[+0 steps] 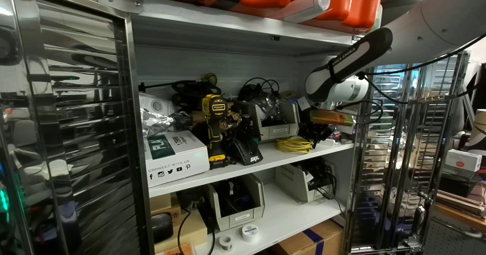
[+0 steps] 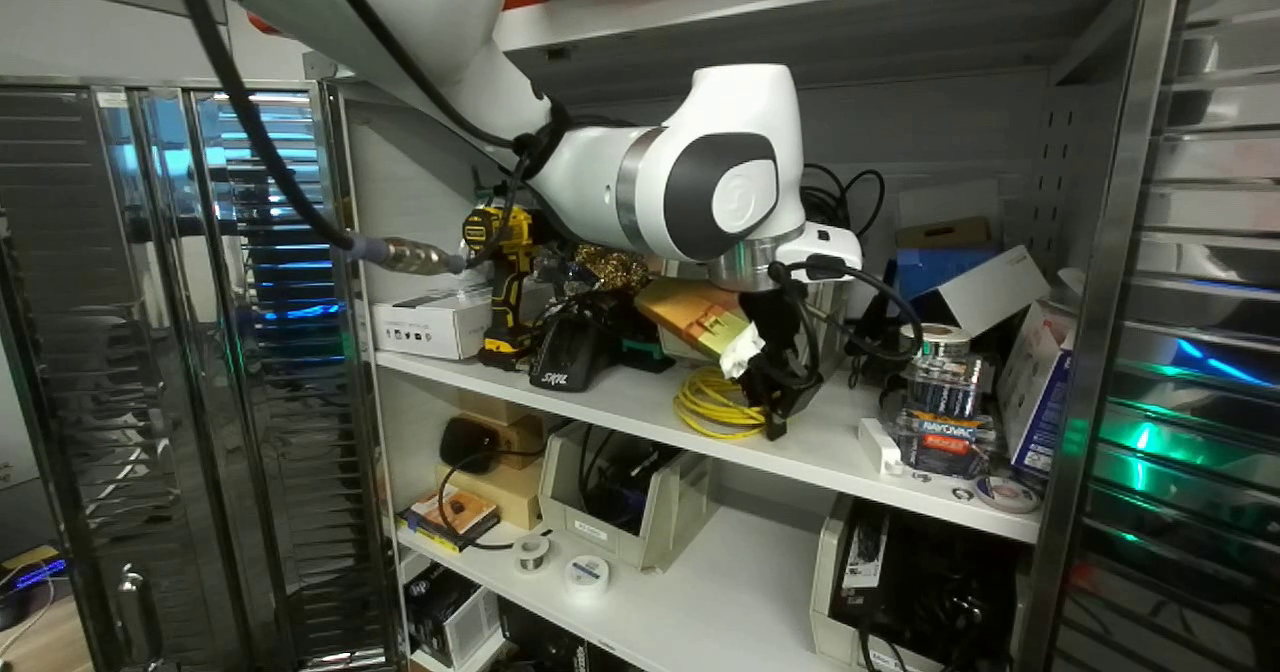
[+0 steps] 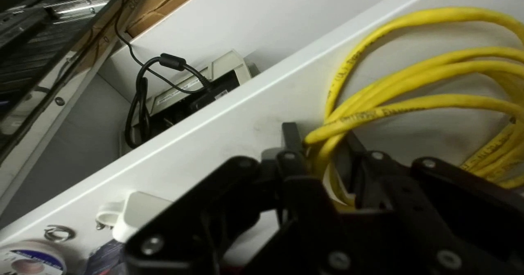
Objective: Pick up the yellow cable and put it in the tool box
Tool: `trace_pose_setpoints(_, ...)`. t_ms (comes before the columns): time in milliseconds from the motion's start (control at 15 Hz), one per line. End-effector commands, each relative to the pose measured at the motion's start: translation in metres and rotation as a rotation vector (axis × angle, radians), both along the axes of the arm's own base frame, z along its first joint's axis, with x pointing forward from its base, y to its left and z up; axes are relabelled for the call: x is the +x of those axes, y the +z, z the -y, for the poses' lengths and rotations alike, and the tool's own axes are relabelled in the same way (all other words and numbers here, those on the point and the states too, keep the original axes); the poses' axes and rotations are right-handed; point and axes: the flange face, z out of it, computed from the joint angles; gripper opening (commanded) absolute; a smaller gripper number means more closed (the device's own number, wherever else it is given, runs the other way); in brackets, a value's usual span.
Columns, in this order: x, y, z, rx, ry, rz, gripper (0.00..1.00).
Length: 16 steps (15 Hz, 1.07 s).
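The yellow cable (image 1: 294,145) lies coiled on the upper shelf near its front edge; it also shows in an exterior view (image 2: 718,407). In the wrist view its loops (image 3: 430,72) spread to the right of the jaws. My gripper (image 2: 772,422) points down at the coil's edge. In the wrist view the fingers (image 3: 323,142) are close together around a few bunched strands, which appear pinched. Several open whitish-grey bins show: one behind the cable (image 1: 279,131), two on the lower shelf (image 1: 238,220) (image 1: 296,181). I cannot tell which is the tool box.
A drill (image 1: 215,129), a SKIL charger (image 1: 246,152) and a white carton (image 1: 178,158) stand on the upper shelf (image 2: 600,412). Battery packs (image 2: 940,432) and a white piece (image 2: 880,447) sit near its front edge. Metal doors (image 1: 379,164) flank the cabinet. Solder spools (image 1: 250,232) lie below.
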Motion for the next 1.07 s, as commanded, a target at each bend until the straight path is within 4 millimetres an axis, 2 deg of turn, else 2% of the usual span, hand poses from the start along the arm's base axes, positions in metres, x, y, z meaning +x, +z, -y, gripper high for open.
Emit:
trace_pose_setpoints(0,0.002,0.005,-0.002,-0.034,-0.012,-0.009,0.09)
trace_pose_setpoints(533,-0.020,0.026,-0.013,-0.125,0.068,0.056,0.07)
trace_pose_setpoints(1000,-0.075,0.045,-0.026,-0.148,0.129,0.157,0.04)
